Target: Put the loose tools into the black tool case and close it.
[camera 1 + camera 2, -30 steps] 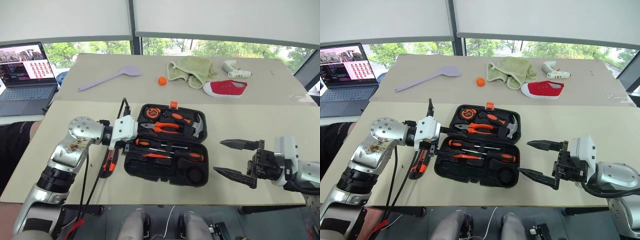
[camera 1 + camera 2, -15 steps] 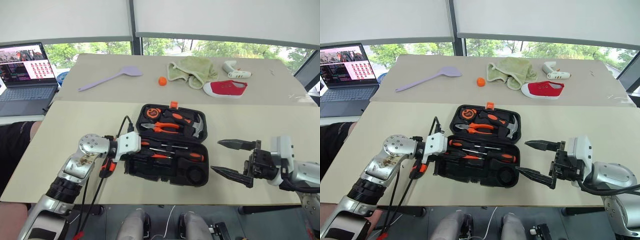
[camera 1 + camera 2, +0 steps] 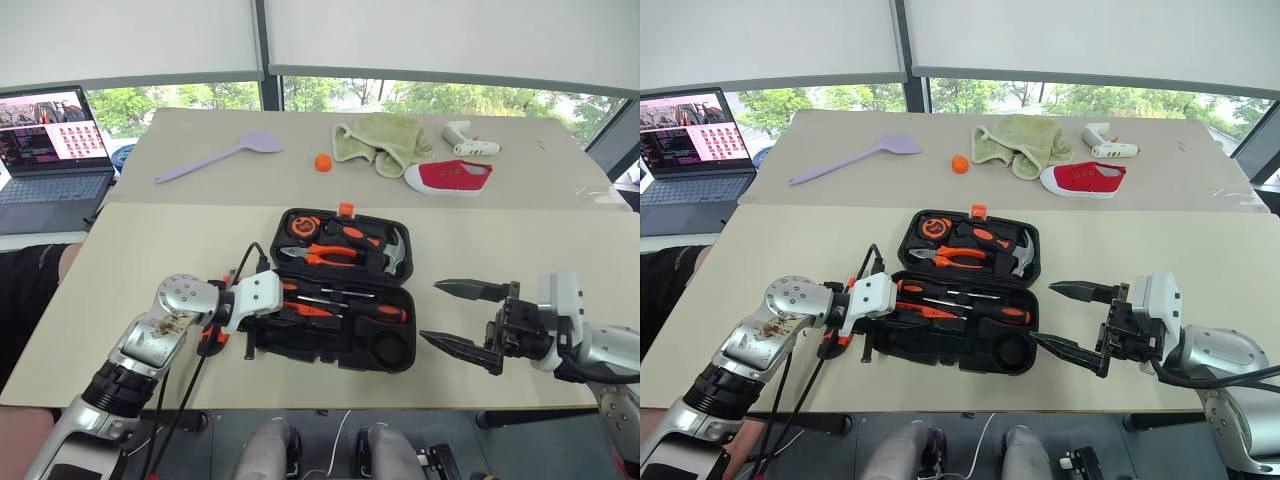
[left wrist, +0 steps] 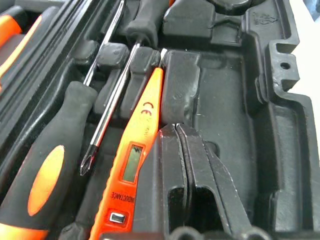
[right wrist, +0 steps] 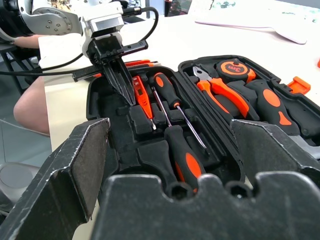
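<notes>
Beige tabletop by the windows carried the black tool case, lying open near the middle of the near edge, lid half on the far side, tray half nearer. Two screwdrivers and the slim orange tester lay in the tray's slots; the round recess at the tray's near right looked filled, possibly by the tape roll, though I could not tell. The utility knife lay on the table just left of the case, partly under the left arm.

Left gripper had its fingers pressed together, empty, tip down in the tray's left end, just beside the tester. Right gripper hung right of the case with fingers wide apart, holding nothing.

Step in hand, as judged: seating the tester with the closed tip. To do it well, press along the tester's body, not its end, so it drops flat into its slot without tipping the neighbouring screwdriver. The knife would then need collecting before the lid is shut.

Farther off lay a lilac spatula, a green cloth, a red shoe and a laptop at far left.
</notes>
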`<action>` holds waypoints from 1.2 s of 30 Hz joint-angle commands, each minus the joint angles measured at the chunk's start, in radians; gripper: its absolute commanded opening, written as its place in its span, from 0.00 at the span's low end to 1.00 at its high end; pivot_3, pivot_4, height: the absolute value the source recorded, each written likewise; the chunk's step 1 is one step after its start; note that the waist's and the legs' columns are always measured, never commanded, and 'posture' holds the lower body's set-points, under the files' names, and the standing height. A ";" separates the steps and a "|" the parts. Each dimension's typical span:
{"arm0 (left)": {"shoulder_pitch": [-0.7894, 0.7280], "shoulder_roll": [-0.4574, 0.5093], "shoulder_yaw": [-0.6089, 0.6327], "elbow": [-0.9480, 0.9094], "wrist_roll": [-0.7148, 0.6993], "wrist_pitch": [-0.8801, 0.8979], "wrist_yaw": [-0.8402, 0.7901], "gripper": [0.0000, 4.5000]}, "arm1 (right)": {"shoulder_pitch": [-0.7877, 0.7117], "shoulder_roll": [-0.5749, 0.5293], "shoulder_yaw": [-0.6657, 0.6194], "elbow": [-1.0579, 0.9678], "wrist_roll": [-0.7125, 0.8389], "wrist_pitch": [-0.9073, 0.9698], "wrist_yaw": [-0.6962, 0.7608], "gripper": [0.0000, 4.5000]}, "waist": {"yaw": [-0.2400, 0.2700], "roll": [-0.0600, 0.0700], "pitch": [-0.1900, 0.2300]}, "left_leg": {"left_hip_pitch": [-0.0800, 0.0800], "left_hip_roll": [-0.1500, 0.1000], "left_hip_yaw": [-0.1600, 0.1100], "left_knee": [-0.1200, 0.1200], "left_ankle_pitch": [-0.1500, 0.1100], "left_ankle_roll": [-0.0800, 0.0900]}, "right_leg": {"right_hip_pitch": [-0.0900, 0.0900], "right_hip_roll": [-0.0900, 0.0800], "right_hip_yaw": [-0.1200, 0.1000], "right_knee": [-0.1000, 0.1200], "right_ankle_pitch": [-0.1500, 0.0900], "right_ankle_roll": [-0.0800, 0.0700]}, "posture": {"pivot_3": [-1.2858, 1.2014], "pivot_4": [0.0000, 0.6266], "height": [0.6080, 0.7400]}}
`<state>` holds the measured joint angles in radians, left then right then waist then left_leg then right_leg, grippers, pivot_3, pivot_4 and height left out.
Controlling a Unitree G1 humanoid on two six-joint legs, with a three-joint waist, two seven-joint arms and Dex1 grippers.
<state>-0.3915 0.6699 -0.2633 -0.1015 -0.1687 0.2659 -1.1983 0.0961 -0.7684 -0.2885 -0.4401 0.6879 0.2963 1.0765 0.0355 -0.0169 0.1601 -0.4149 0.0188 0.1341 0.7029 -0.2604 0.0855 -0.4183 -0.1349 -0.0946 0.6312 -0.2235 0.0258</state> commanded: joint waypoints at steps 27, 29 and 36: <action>0.272 0.065 0.509 -0.068 -0.282 -0.057 0.062 0.51 | 0.002 0.010 -0.061 0.178 -0.098 -0.247 0.119 1.00 | -0.025 0.000 0.000 | 0.000 0.001 0.000 -0.001 0.000 0.000 | -0.001 0.000 0.000 0.000 0.000 0.000 | 0.52 0.24 1.00; 0.381 0.091 0.645 -0.080 -0.315 -0.038 0.083 0.67 | 0.013 0.011 -0.069 0.212 -0.097 -0.286 0.158 1.00 | -0.030 0.000 0.000 | 0.000 0.002 0.000 -0.002 0.001 -0.001 | -0.001 0.000 0.000 -0.001 0.000 0.000 | 0.52 0.24 1.00; 0.765 0.094 1.038 0.024 -0.271 -0.079 0.159 0.99 | 0.017 0.018 -0.061 0.333 -0.075 -0.342 0.258 1.00 | -0.031 0.000 0.000 | 0.006 0.002 0.000 -0.005 0.000 -0.001 | 0.000 -0.003 0.000 -0.002 0.000 -0.001 | 0.52 0.24 1.00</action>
<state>0.3356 0.7652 0.6922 -0.0788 -0.4501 0.2039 -1.0628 0.1280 -0.7539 -0.3311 -0.1072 0.5925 -0.0197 1.3170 0.0047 -0.0173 0.1604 -0.4086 0.0209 0.1345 0.6974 -0.2615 0.0841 -0.4194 -0.1392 -0.0950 0.6281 -0.2240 0.0250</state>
